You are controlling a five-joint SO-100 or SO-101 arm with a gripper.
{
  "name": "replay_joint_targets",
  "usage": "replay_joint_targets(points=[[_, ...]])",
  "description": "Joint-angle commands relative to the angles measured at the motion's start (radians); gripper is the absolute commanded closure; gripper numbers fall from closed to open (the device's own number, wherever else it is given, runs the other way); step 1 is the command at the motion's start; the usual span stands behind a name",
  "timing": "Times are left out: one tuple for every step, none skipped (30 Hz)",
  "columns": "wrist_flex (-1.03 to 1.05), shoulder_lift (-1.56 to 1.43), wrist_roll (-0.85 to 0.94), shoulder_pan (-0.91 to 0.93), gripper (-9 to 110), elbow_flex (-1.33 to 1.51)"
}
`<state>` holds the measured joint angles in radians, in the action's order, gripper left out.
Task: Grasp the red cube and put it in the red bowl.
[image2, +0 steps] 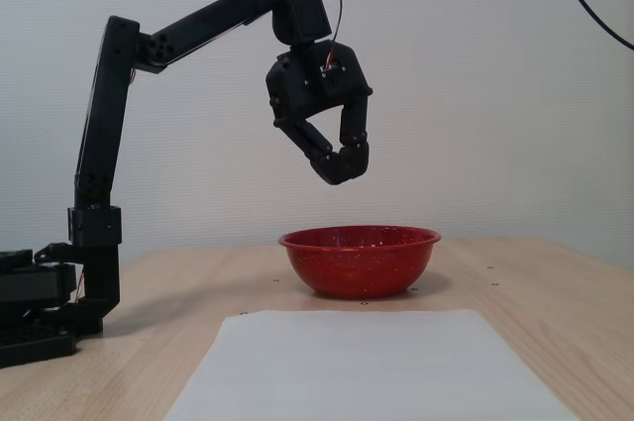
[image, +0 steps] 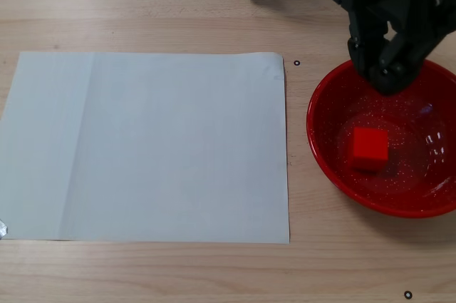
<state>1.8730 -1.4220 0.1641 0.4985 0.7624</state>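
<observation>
The red cube lies inside the red bowl, left of its middle, in the fixed view from above. In the fixed view from the side the bowl stands on the wooden table and its wall hides the cube. My black gripper hangs well above the bowl, its fingertips together and nothing between them. From above, the gripper covers the bowl's far rim.
A white paper sheet lies flat to the left of the bowl; from the side it lies in front of the bowl. The arm's base stands at the left in the side view. Small black marks dot the table.
</observation>
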Motion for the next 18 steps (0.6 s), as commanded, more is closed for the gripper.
replay_joint_targets(points=[[0.032,-0.176,-0.023,-0.026,101,-0.066],[0.032,-0.184,-0.028,-0.034,101,-0.061],[0.032,-0.192,-0.031,-0.04,101,-0.057],[0.032,-0.199,-0.034,-0.048,101,-0.052],[0.032,-0.207,-0.035,-0.052,101,-0.048],[0.032,-0.215,-0.038,-0.058,101,-0.041],[0.032,-0.222,-0.041,-0.066,101,-0.034],[0.032,-0.232,-0.044,-0.072,101,-0.028],[0.032,-0.241,-0.046,-0.08,101,-0.02],[0.032,-0.25,-0.049,-0.089,101,-0.011],[0.032,-0.261,-0.051,-0.1,101,-0.005],[0.031,-0.272,-0.054,-0.109,101,0.005],[0.026,-0.282,-0.055,-0.121,101,0.018],[0.021,-0.296,-0.058,-0.135,101,0.035],[0.011,-0.311,-0.061,-0.147,101,0.055],[-0.003,-0.328,-0.064,-0.163,101,0.078],[-0.017,-0.345,-0.069,-0.176,101,0.104],[-0.037,-0.365,-0.075,-0.19,101,0.132]])
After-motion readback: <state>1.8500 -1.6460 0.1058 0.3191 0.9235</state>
